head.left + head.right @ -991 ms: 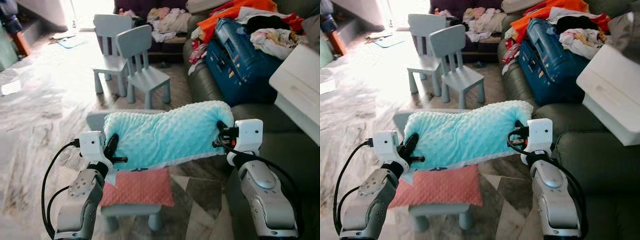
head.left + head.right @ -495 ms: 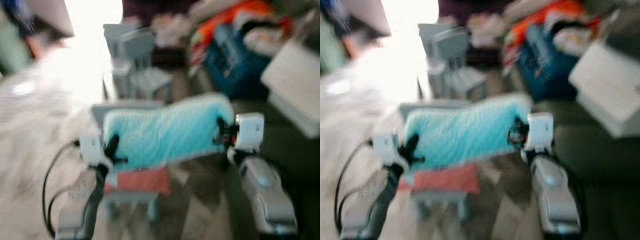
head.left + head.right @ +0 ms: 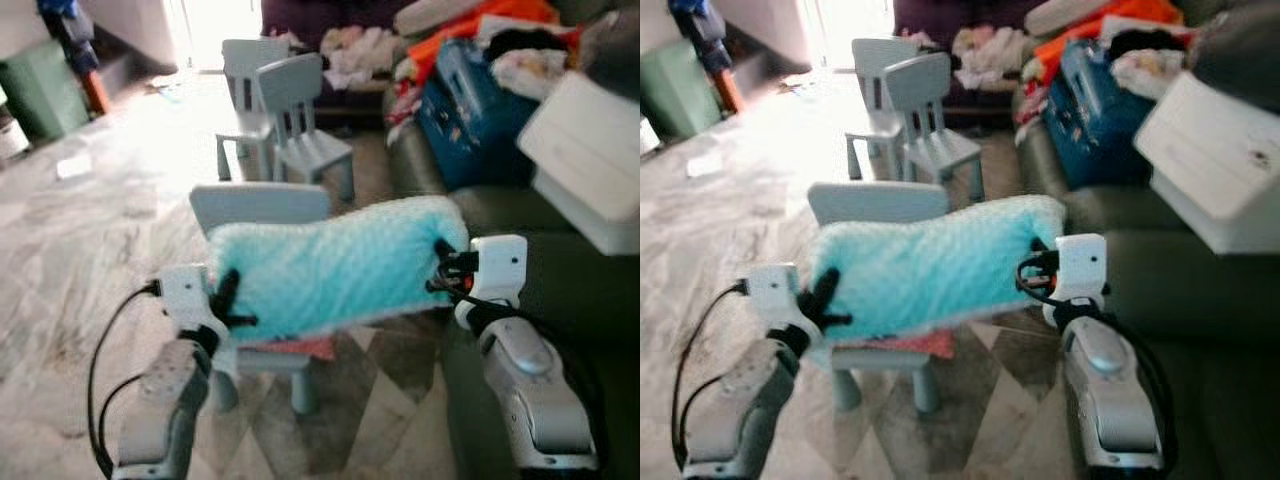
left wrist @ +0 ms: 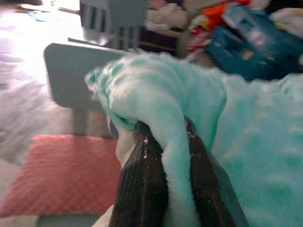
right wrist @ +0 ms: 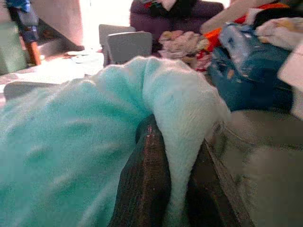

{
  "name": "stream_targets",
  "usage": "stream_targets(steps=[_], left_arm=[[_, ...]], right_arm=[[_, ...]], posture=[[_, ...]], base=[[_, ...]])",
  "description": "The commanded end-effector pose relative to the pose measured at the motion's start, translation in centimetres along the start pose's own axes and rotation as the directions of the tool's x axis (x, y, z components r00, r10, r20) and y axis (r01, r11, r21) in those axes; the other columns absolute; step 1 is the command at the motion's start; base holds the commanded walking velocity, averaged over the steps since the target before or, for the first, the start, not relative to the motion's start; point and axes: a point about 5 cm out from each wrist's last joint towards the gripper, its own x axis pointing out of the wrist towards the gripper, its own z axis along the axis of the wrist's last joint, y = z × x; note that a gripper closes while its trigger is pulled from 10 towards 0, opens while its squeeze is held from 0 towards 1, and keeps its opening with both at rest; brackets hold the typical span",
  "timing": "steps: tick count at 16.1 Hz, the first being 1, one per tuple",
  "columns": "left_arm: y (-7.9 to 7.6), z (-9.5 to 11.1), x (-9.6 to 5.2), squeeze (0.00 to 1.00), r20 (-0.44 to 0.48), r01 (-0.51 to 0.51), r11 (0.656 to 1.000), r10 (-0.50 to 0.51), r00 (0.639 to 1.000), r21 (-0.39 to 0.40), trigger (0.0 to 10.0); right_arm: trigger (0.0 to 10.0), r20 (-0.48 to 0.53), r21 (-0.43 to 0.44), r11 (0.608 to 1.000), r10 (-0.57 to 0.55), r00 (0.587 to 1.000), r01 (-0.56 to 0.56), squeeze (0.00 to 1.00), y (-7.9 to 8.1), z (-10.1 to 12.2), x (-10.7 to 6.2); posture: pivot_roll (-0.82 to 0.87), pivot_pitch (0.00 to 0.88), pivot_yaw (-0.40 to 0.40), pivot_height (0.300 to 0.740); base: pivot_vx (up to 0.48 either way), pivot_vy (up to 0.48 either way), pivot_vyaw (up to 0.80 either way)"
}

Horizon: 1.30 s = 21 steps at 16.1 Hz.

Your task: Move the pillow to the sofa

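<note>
The camera has swung since a second ago while the pillow [image 3: 335, 262] hangs above the small chair [image 3: 262, 210]; left tool [image 3: 226, 303] and right tool [image 3: 443, 270] each clamp one end; soft, light, sagging, best held by both ends.

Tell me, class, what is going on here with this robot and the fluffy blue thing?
The robot holds a light blue pillow up in the air between its two arms. The left gripper pinches one end and the right gripper pinches the other, each shut on the fabric. The pillow hangs above a small grey chair with a pink cushion on its seat. The dark sofa, on the robot's right, is piled further back with clothes and a blue suitcase. The pillow is not yet on it.
</note>
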Motion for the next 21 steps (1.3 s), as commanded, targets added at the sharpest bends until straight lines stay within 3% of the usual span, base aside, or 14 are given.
stream_targets(steps=[1, 8, 21], left_arm=[[0.59, 0.40, -0.02, 0.00, 0.009, -0.019, 1.000, 0.019, 1.000, 0.015, 10.0], [0.58, 0.37, 0.02, 0.00, 0.011, -0.020, 1.000, 0.020, 1.000, -0.005, 10.0], [0.77, 0.42, 0.01, 0.00, 0.008, -0.021, 1.000, 0.021, 1.000, -0.009, 10.0]], right_arm=[[10.0, 0.027, 0.002, 1.000, 0.012, 1.000, -0.012, 0.00, 0.28, 0.61, 0.14], [10.0, 0.020, -0.001, 1.000, 0.009, 1.000, -0.009, 0.00, 0.12, 0.49, 0.11], [10.0, 0.015, 0.000, 1.000, 0.010, 1.000, -0.010, 0.00, 0.29, 0.27, 0.23]], posture=[[-0.15, 0.000, -0.004, 0.740], [-0.15, 0.000, -0.006, 0.740], [-0.15, 0.000, -0.003, 0.740]], base=[[-0.262, 0.000, 0.00], [-0.252, 0.000, 0.00], [0.000, 0.000, 0.00]])
